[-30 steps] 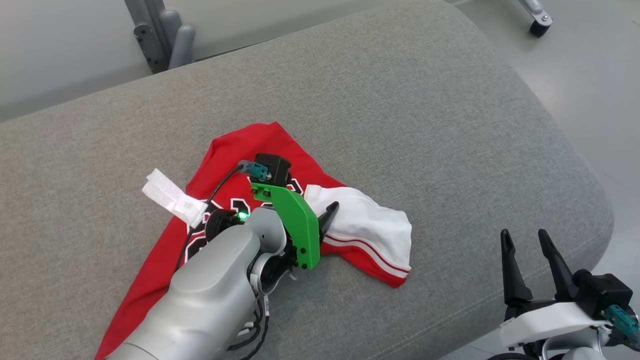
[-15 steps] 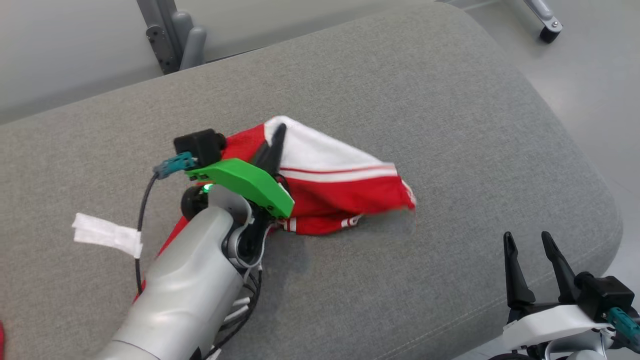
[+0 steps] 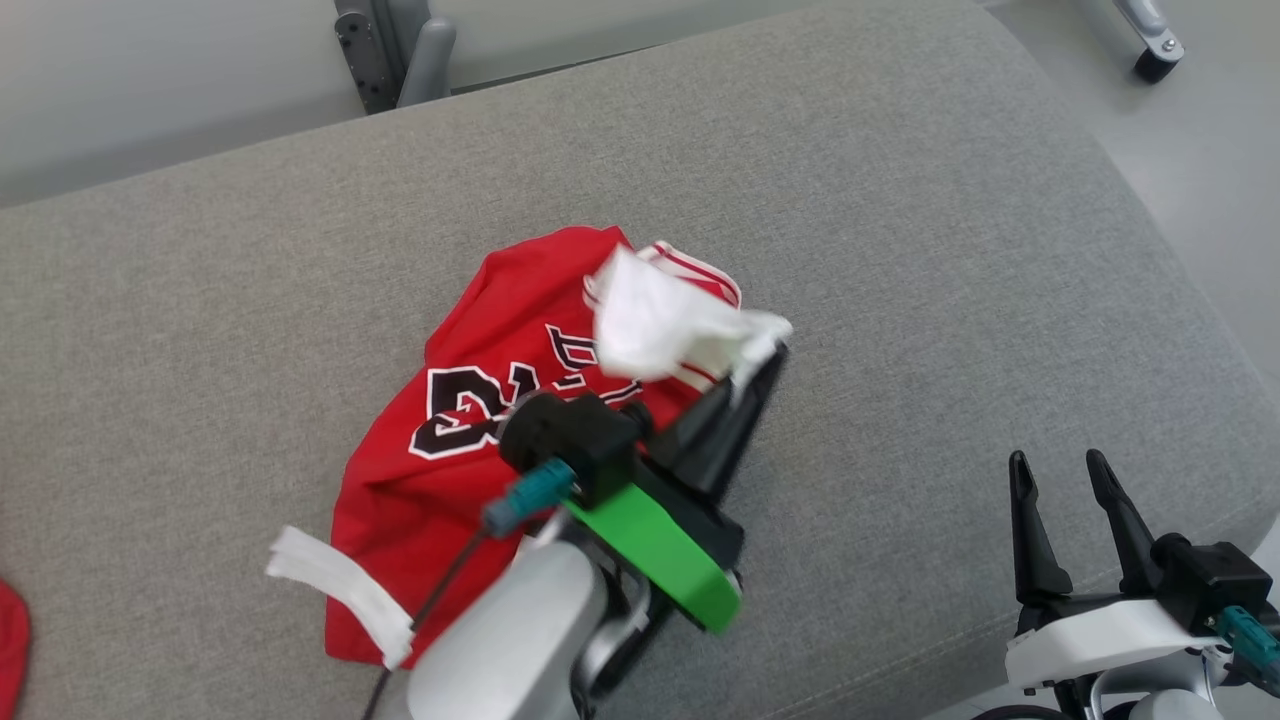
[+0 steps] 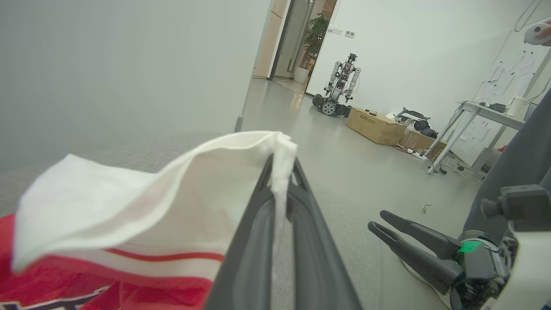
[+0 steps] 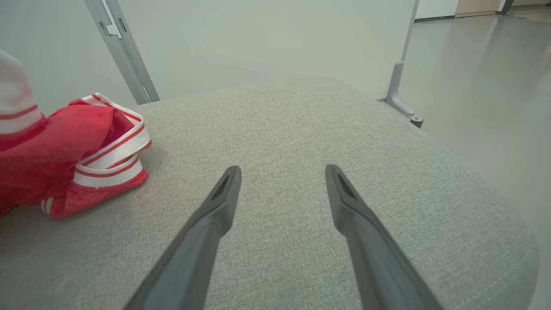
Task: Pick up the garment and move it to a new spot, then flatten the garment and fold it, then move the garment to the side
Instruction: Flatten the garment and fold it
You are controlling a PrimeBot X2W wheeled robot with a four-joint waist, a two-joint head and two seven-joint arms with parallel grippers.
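Head view: garment (image 3: 480,330) axis lower-left to upper-right; left fingers (image 3: 742,400) pinch it; right fingers (image 3: 1028,540) spread.

the garment (image 3: 470,340) is thin, soft red cloth with a smooth white hem. the cushion (image 3: 900,250) is coarse grey woven fabric, matt. my left pincer (image 3: 768,362) is matt dark plastic; its green bracket (image 3: 660,555) is smooth, faintly shiny plastic. the floor (image 4: 344,172) is glossy and smooth.
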